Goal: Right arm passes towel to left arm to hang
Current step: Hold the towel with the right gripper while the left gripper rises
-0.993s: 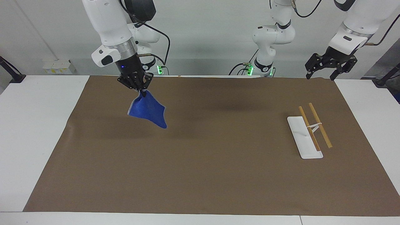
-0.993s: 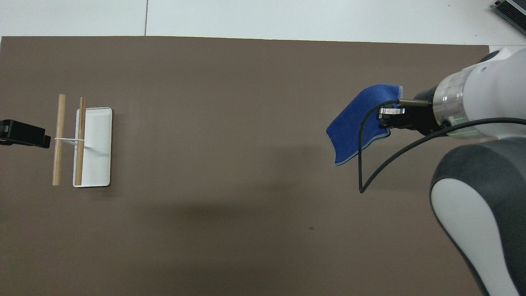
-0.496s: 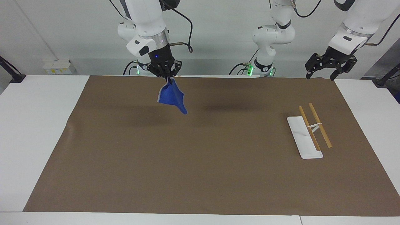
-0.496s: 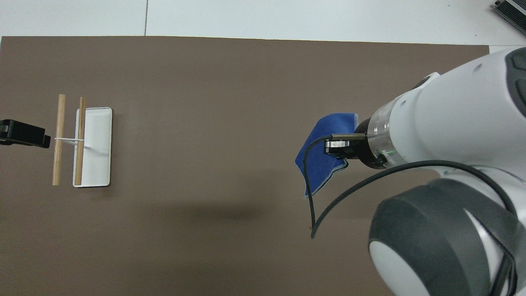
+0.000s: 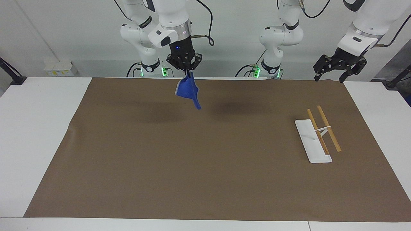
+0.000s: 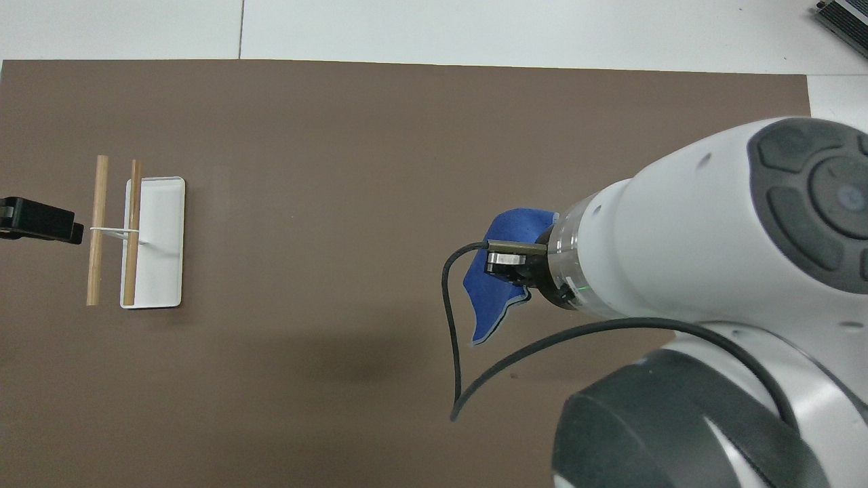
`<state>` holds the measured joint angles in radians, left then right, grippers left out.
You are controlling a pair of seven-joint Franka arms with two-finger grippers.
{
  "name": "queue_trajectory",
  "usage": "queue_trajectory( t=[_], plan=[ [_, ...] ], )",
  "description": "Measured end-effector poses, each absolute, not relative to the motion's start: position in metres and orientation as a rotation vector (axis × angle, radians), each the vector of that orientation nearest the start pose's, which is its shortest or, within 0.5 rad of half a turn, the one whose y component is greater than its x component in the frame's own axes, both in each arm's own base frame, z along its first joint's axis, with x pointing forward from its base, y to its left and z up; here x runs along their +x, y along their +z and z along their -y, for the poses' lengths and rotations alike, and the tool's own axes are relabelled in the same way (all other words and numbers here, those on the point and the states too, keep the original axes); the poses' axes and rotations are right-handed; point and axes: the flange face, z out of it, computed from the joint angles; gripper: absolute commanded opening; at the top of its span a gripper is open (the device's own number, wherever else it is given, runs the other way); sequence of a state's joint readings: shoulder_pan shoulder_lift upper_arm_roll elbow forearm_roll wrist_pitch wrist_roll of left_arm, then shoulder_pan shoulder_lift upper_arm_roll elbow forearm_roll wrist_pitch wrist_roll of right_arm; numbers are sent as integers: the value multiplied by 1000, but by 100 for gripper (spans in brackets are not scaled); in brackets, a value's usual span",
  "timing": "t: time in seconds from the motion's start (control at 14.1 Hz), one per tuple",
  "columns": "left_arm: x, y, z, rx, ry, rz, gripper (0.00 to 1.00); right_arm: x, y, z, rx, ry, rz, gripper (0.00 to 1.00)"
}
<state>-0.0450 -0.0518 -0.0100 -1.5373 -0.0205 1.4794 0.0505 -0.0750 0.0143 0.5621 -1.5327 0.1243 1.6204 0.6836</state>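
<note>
The small blue towel (image 5: 188, 90) hangs in the air from my right gripper (image 5: 186, 70), which is shut on its top corner, high over the brown mat near the middle of the table. In the overhead view the towel (image 6: 493, 291) shows beside the right arm's wrist, which hides most of the gripper. My left gripper (image 5: 339, 70) waits open and empty, raised over the mat's corner at the left arm's end; only its black tip (image 6: 41, 220) enters the overhead view.
A white tray (image 5: 309, 134) carrying a rack of two wooden rods (image 5: 327, 127) sits on the brown mat (image 5: 205, 160) toward the left arm's end, also seen as the rack (image 6: 115, 230) from overhead. A black cable (image 6: 453, 325) loops off the right wrist.
The right arm has carried the towel up and toward the middle of the table, nearer the left arm's end. The towel hangs more bunched. The left arm has not moved.
</note>
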Motion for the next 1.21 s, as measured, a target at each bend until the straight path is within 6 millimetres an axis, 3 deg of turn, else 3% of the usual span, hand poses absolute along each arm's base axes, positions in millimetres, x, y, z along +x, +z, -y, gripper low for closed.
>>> queue_trajectory(
  t=[0.43, 0.99, 1.21],
  plan=[
    [528, 660, 32, -3157, 9, -171, 100, 507, 642, -279, -2880, -28, -353, 0],
    [527, 661, 40, -3165, 9, -188, 100, 520, 644, -273, -2807, -55, -390, 0],
    [527, 661, 52, -3246, 17, -91, 100, 521, 645, -271, -2800, -54, -395, 0]
  ],
)
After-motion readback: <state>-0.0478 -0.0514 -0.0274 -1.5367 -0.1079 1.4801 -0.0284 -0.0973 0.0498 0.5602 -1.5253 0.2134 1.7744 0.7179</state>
